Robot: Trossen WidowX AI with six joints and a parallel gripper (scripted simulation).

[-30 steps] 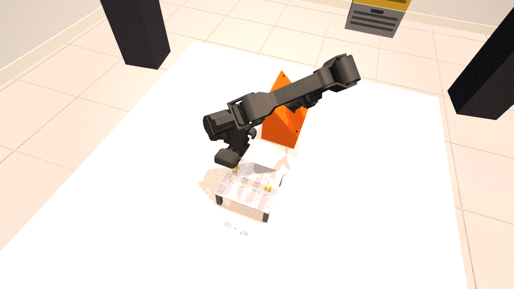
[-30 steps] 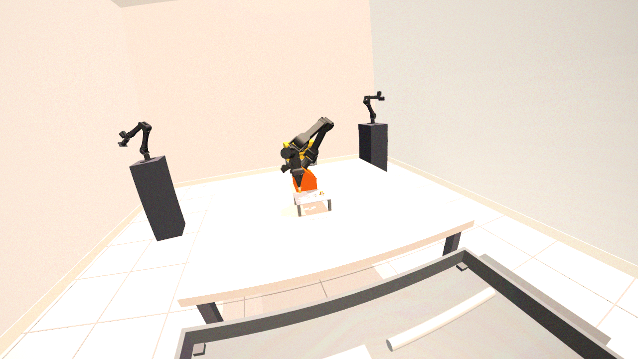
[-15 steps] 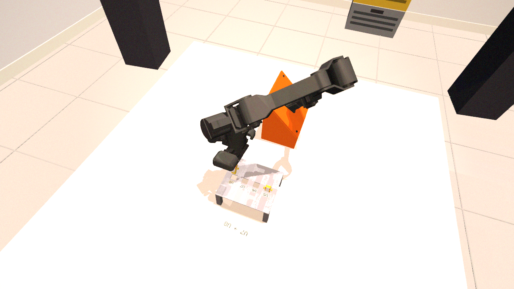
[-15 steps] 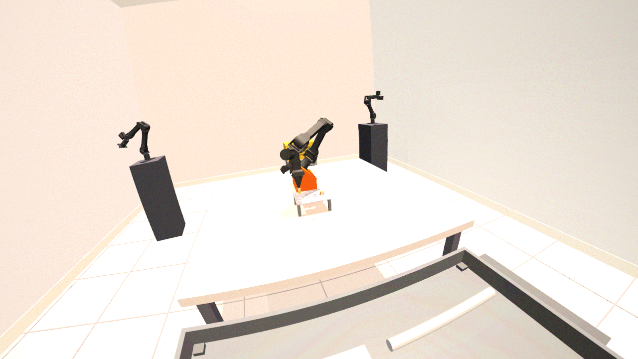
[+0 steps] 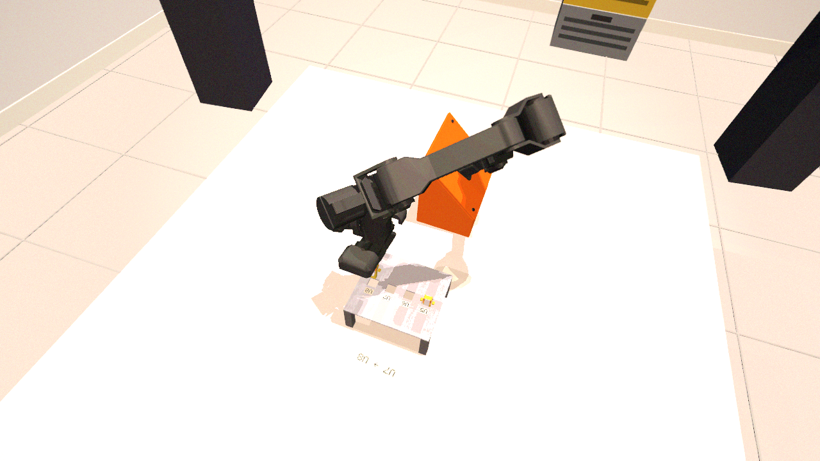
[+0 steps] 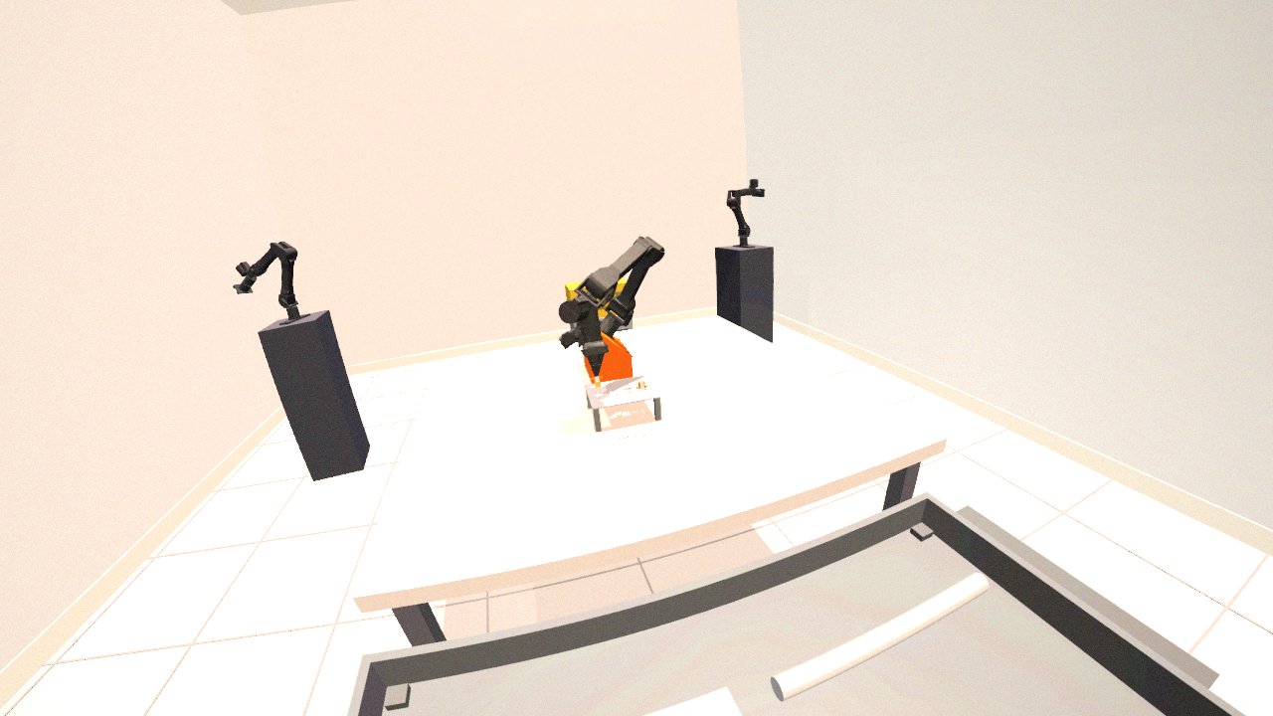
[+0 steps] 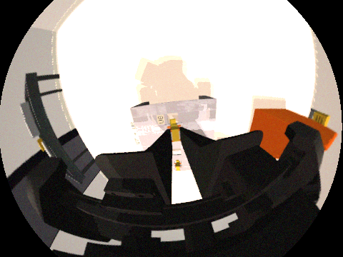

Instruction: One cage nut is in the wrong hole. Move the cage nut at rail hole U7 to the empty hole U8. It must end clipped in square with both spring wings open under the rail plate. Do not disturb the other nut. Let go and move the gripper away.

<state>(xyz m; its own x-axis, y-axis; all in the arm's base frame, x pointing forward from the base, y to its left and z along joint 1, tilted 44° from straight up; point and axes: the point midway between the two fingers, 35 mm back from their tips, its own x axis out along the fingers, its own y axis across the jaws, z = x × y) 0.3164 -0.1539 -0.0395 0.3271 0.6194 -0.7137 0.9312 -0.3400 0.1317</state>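
At left of rail plate (image 5: 395,314) (image 6: 623,393) (image 7: 193,111), pinching cage nut (image 5: 376,273) (image 6: 597,383) (image 7: 175,133) in gripper (image 5: 377,267) (image 6: 597,375) (image 7: 175,128), apparently just above hole U8 (image 5: 372,282) (image 7: 173,116). Probably light, slippery, stiff-bodied with springy wings; best to hold squarely by body sides. At right, leave other nut (image 5: 426,300) (image 6: 641,385) (image 7: 178,164) untouched.

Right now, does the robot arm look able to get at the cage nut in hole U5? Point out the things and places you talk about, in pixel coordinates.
Probably not at once: the gripper (image 5: 376,270) (image 6: 598,381) (image 7: 175,133) is shut on the other nut (image 5: 376,273) (image 7: 175,134), over the U8 end. Above the U5 nut (image 5: 426,300) (image 6: 641,385) (image 7: 178,164) nothing seems in the way.
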